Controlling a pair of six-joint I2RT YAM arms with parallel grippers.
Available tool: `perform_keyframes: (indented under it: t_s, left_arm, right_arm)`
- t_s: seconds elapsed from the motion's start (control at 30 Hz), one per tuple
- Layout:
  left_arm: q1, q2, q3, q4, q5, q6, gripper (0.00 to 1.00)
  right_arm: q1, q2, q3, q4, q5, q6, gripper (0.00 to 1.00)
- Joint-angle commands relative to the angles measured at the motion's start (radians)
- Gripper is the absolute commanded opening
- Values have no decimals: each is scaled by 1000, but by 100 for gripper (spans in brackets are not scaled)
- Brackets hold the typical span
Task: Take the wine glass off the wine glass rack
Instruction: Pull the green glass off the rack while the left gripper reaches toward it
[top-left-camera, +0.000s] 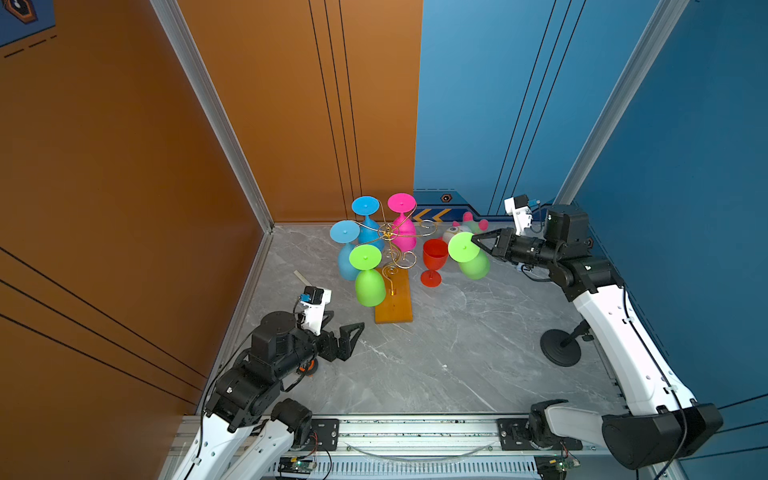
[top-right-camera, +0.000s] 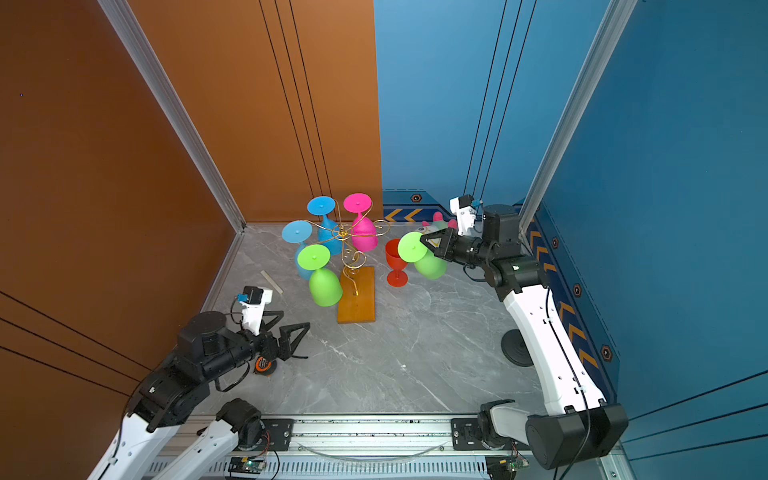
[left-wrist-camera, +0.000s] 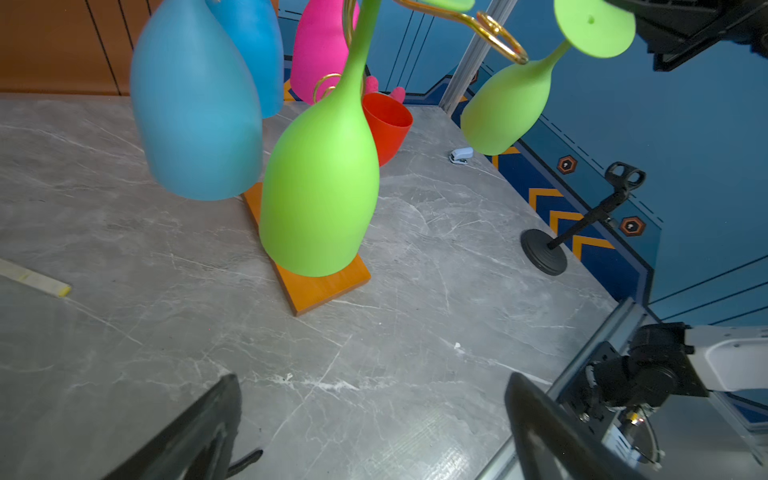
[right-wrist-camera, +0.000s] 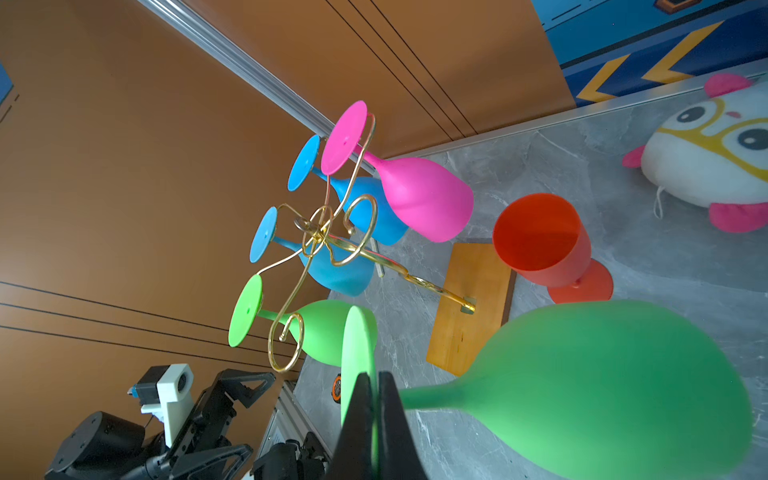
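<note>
Glasses first: we count six matte plastic wine glasses. Four hang bowl-down from the wine glass rack (top-left-camera: 394, 307), a thin gold wire stand on a rectangular orange-brown wooden base. They are one light blue wine glass (top-left-camera: 345, 231), one deeper blue wine glass (top-left-camera: 365, 205), one pink wine glass (top-left-camera: 401, 202) and one hanging green wine glass (top-left-camera: 369, 289). A fifth, the red wine glass (top-left-camera: 434, 251), stands upright on the grey, marble-veined surface (top-left-camera: 457, 361) just right of the rack. The sixth, the held green wine glass (top-left-camera: 465, 249), is off the rack. The right jaws are closed on the rim of its round foot, and it hangs tilted, bowl downward, above the surface beside the red one, clear of the wire arms. The left jaws stand wide open with nothing between them, well above the front left part of the surface and well apart from the rack.

We count one each of the rest:
- a white plush toy (right-wrist-camera: 706, 158) with pink ears and yellow spectacles, by the back wall
- a black round-footed stand (top-left-camera: 561, 347) at the right
- a pale flat strip (top-left-camera: 300, 276) at the left
- an orange-and-black tape measure (top-right-camera: 262, 365) beneath the left arm (top-right-camera: 208, 349)
- a small blue-and-white stapler (left-wrist-camera: 461, 156)

Around the surface, orange-brown wall panels (top-left-camera: 124, 166) close the left and back left. Blue wall panels (top-left-camera: 498, 104) close the back right and right, with aluminium posts (top-left-camera: 216, 112) at the corners.
</note>
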Motion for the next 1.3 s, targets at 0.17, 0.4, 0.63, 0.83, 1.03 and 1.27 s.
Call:
perform_keyframes:
  t_s: [0.17,0.4,0.63,0.83,1.03,1.27]
  left_arm:
    - [11,-56,-66,124,276,-195,98]
    - [8,-78,-122,218,347,-301,93]
    - [5,-49,-196,422,469,-451,84]
    - [-3,-14,-236,537,516,-512,70]
    - [-41,17,-241,593,546,-529,60]
    - [-101,54,-242,642,548,-531,49]
  right_arm:
    - [115,-67,-126,-82,42,-137,0]
    - [263,-101,-207,-48,43,-156,0]
    - [404,-109,-253,46,12,-143,0]
    - [498,-93,-267,140,-22,-118,0]
    - [565,-63,-249,154,-37,-128,0]
    - [604,-34,-251,224,-47,-94,0]
